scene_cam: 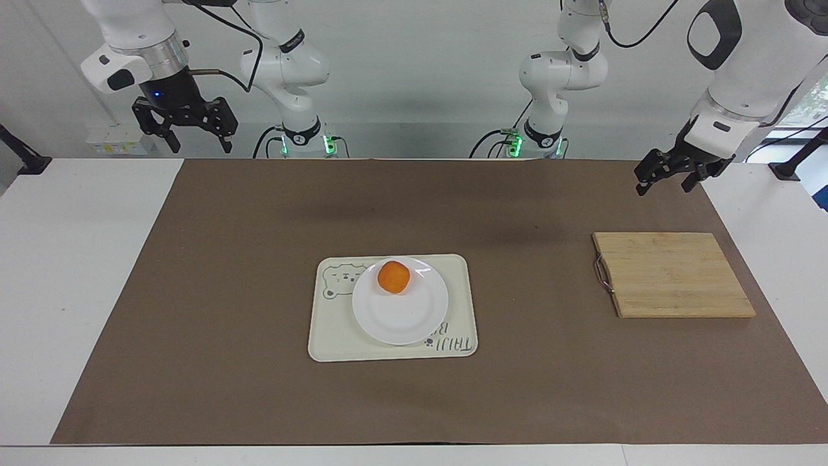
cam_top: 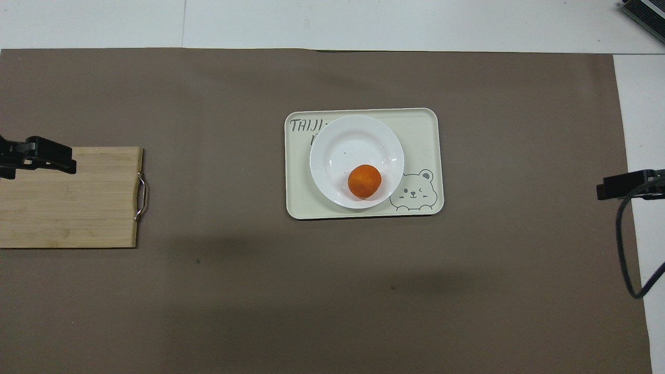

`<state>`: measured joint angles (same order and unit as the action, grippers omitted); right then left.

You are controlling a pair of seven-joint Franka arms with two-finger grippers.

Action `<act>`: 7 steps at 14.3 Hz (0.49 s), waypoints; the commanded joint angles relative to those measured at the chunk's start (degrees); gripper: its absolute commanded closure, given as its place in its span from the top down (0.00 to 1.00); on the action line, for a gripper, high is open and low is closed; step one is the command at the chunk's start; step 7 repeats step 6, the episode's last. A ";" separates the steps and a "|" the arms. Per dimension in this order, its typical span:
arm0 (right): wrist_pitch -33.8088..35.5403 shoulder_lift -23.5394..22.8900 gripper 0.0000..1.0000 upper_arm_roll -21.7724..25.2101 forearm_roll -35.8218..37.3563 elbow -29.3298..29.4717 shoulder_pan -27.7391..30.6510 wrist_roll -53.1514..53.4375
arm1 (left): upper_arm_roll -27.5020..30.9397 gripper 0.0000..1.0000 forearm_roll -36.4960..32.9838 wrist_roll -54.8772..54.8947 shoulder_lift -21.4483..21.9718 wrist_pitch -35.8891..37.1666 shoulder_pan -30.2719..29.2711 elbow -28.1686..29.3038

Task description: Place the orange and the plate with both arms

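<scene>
The orange (scene_cam: 393, 276) lies on the white plate (scene_cam: 401, 317), at the plate's edge nearer to the robots. The plate rests on a cream tray (scene_cam: 330, 336) with a bear drawing, mid-table. In the overhead view the orange (cam_top: 364, 181) sits on the plate (cam_top: 348, 140) beside the bear. My left gripper (scene_cam: 664, 188) is open and empty, up in the air above the mat's edge by the cutting board. My right gripper (scene_cam: 200, 145) is open and empty, raised high at the right arm's end of the table. Both are well away from the plate.
A wooden cutting board (scene_cam: 673, 275) with a metal handle lies toward the left arm's end of the table. A brown mat (scene_cam: 259, 388) covers most of the table. Two smaller white arms with green lights (scene_cam: 291, 77) stand at the robots' edge.
</scene>
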<state>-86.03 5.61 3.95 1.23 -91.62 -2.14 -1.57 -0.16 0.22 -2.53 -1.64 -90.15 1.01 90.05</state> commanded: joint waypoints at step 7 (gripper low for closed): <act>0.60 -0.07 1.00 0.00 -0.27 -0.04 0.38 -0.45 | -0.11 1.00 -1.09 -0.72 -0.03 -0.29 -0.04 -0.32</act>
